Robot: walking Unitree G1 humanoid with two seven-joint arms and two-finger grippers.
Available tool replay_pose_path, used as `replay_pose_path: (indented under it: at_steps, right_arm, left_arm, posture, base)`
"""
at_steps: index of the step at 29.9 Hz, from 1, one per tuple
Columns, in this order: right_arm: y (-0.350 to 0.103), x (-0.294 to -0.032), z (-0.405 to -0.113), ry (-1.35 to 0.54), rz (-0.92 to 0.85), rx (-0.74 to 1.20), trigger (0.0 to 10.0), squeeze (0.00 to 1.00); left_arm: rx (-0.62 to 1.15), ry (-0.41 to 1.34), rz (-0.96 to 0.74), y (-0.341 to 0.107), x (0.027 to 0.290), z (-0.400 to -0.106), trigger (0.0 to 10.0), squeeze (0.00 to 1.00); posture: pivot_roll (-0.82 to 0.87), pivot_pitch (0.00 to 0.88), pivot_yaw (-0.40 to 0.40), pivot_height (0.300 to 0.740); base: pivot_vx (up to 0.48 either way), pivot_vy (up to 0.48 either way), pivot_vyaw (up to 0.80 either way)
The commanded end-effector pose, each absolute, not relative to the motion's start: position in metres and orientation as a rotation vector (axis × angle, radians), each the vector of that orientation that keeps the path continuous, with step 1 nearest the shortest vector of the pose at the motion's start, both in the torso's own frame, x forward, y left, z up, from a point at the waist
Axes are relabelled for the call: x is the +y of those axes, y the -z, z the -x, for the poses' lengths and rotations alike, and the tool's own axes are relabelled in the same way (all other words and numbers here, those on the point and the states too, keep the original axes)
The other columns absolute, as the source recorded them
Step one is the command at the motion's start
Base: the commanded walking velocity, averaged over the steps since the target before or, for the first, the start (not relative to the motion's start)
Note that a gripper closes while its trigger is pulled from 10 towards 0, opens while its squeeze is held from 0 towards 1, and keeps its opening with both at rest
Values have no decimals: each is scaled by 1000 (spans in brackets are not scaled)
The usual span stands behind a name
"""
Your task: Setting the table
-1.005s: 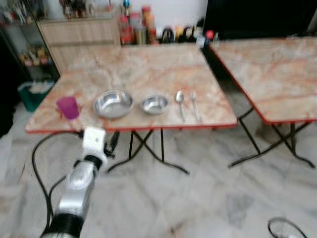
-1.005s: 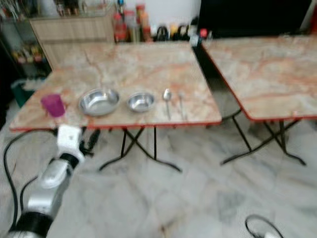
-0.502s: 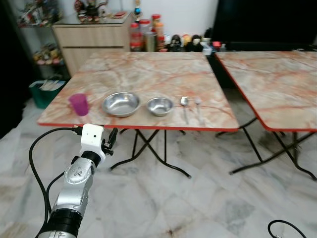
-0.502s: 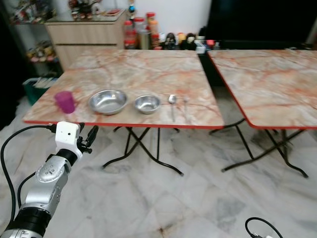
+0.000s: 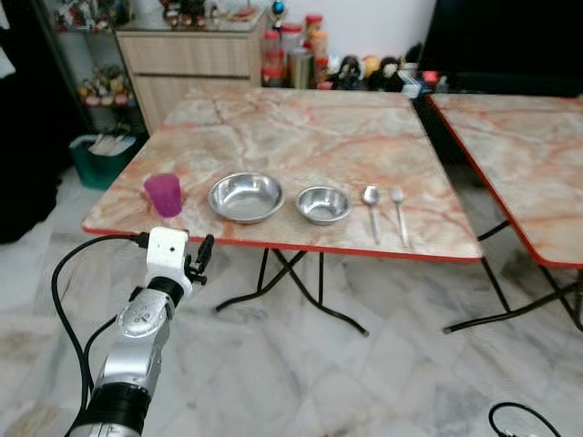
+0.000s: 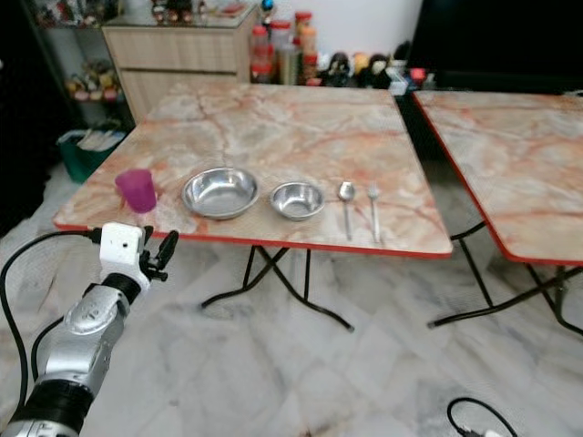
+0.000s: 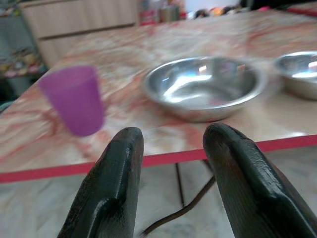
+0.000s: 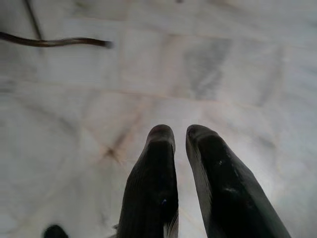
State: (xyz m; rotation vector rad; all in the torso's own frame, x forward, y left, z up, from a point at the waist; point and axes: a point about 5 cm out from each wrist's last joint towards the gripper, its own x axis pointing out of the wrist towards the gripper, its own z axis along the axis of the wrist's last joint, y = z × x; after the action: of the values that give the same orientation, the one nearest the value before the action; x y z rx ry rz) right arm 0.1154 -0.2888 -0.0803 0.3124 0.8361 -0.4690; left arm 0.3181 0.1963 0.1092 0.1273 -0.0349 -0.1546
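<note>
On the marble-patterned folding table [image 5: 301,137] a purple cup [image 5: 165,194], a large steel bowl [image 5: 246,197], a small steel bowl [image 5: 323,204], a spoon [image 5: 372,208] and a fork [image 5: 400,214] lie in a row near the front edge. My left gripper [image 5: 202,253] is raised above table height, in front of that edge and the cup. It is open and holds nothing. In the left wrist view the left gripper [image 7: 173,135] faces the cup [image 7: 74,99] and the large bowl [image 7: 205,87]. My right gripper [image 8: 180,131] hangs shut over the floor.
A second matching table [image 5: 528,155] stands close on the right with a narrow gap between. Behind are a wooden cabinet [image 5: 196,59], jars and bottles [image 5: 301,59] and a green bin [image 5: 105,155]. Crossed metal legs [image 5: 291,282] stand under the table. A cable [image 5: 519,419] loops from my right arm above the floor.
The whole picture has shifted and sharpened as the camera moved; the table now sits a little nearer and further right. My left arm keeps its raised pose.
</note>
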Motion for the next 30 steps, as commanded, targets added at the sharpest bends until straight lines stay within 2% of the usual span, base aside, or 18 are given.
replay_pose_path:
  at_steps: [1,5,24,30]
  right_arm:
    - [80,-292,-111,472,-298,846,10000,0]
    - [80,-291,-111,474,-302,843,10000,0]
    - [82,-289,-111,495,-335,843,10000,0]
    - [82,-290,-111,495,-338,843,10000,0]
  left_arm:
    - [-40,165,-122,-112,193,-320,10000,0]
    - [-40,165,-123,-112,193,-320,10000,0]
    - [-29,170,-123,-113,195,-321,10000,0]
    - [17,178,-44,-110,194,-322,10000,0]
  posture:
    - [93,0,-11,740]
    - [94,0,-10,740]
    - [95,3,-2,740]
    - [94,18,-4,740]
  base:
    - [334,0,800]
    - [332,0,706]
    - [332,0,0]
    - [153,0,0]
